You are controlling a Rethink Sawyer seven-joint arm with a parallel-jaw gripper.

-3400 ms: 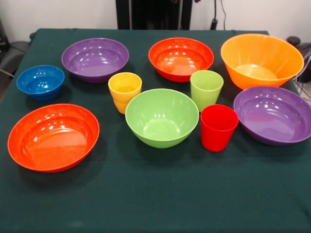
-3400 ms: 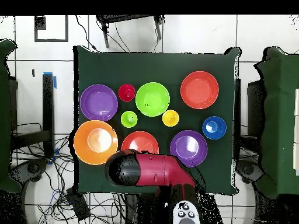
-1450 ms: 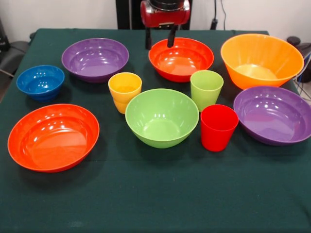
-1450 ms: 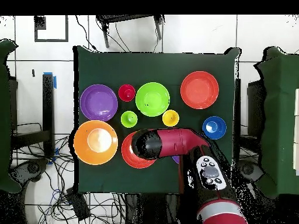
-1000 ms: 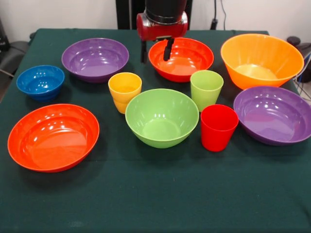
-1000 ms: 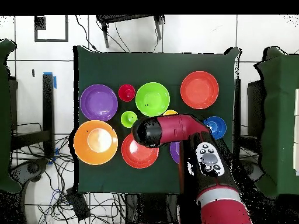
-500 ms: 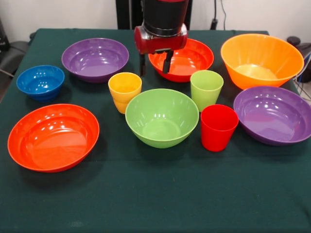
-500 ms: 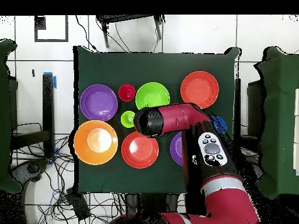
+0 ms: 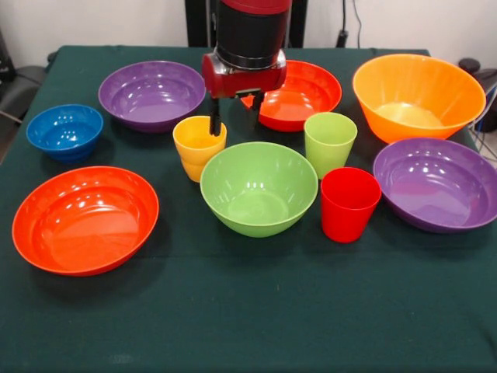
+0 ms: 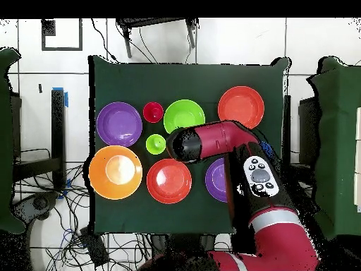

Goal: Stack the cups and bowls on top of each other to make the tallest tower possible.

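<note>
You see gripper (image 9: 235,120) spread, hovering just right of yellow cup (image 9: 199,147). Approach step; next, lower, pinch rim.

The glossy red and black robot arm (image 10: 243,166) ends in a black cylindrical wrist ringed by a red collar, with two thin black jaws below, and carries an oval grey button panel (image 10: 260,175) on its upper link.

Seven bowls (image 9: 259,189) and three cups (image 9: 330,142) were counted around the gripper (image 9: 234,116): two purple, two red-orange, one each orange, green, blue.
</note>
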